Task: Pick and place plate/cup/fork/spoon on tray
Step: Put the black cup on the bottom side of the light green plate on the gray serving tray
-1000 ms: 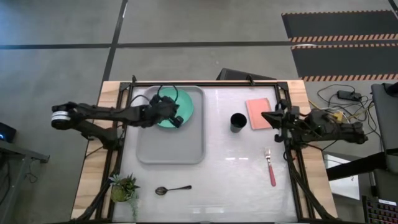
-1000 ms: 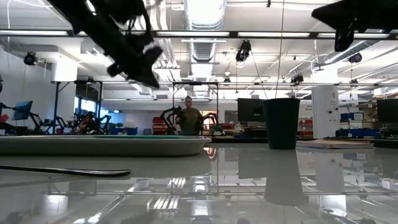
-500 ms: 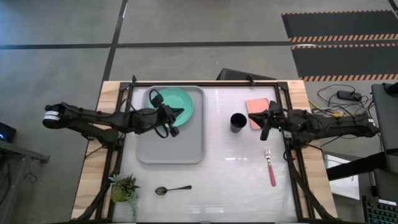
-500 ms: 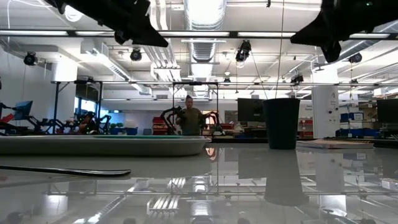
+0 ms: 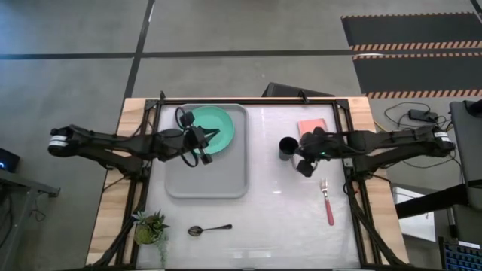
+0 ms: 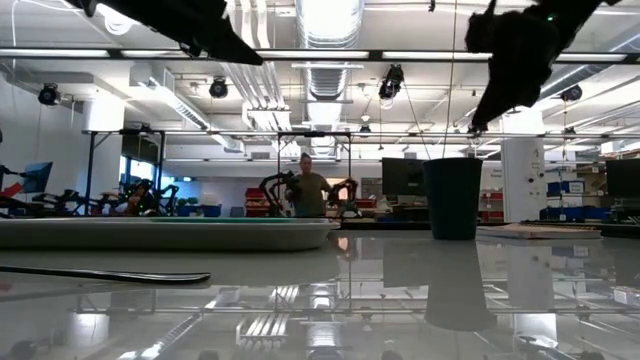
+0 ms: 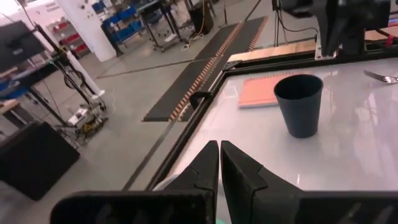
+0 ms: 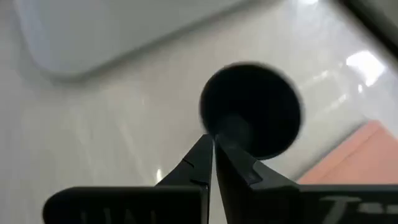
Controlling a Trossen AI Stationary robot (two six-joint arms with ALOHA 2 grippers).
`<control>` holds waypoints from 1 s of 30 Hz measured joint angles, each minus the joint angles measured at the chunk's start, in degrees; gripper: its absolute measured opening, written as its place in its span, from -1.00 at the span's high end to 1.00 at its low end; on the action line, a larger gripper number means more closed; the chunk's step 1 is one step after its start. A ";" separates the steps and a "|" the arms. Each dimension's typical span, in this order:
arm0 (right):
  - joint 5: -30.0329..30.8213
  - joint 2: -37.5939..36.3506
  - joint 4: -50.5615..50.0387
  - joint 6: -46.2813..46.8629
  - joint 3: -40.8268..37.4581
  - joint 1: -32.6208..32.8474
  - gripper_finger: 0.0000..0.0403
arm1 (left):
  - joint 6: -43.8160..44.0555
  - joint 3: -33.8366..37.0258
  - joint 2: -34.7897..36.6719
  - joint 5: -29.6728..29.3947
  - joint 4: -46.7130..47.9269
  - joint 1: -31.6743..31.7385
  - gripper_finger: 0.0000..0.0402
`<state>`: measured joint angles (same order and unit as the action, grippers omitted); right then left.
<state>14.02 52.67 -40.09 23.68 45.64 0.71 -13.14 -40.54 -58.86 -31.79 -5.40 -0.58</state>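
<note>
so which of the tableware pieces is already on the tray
Only the mint-green plate, at the tray's far corner. The cup, fork and spoon sit on the bare table.

Plate on tray, both arms over the desk

The mint-green plate [image 5: 215, 126] lies in the grey tray's [image 5: 207, 181] far right corner, the left gripper [image 5: 202, 141] high above it. The right gripper [image 5: 304, 165] hangs just beside the black cup [image 5: 287, 147], by the pink pad [image 5: 310, 126]. The fork [image 5: 327, 202] and spoon [image 5: 208, 228] lie on the desk [image 5: 279, 218].

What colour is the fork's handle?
Pink-red; the fork shows best in the high view, on the table near the right arm.
</note>
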 joint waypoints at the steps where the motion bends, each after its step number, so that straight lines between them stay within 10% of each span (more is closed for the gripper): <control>1: -0.73 1.44 -0.58 -0.03 1.07 0.00 0.96 | -0.72 0.04 0.59 0.00 0.04 0.00 1.00; 30: -0.94 15.88 -4.18 -12.82 11.31 -3.46 0.88 | 0.87 4.46 9.08 0.04 0.34 -0.20 1.00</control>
<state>13.08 68.55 -44.27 10.86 56.95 -2.75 -12.27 -36.07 -49.78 -31.75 -5.06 -0.78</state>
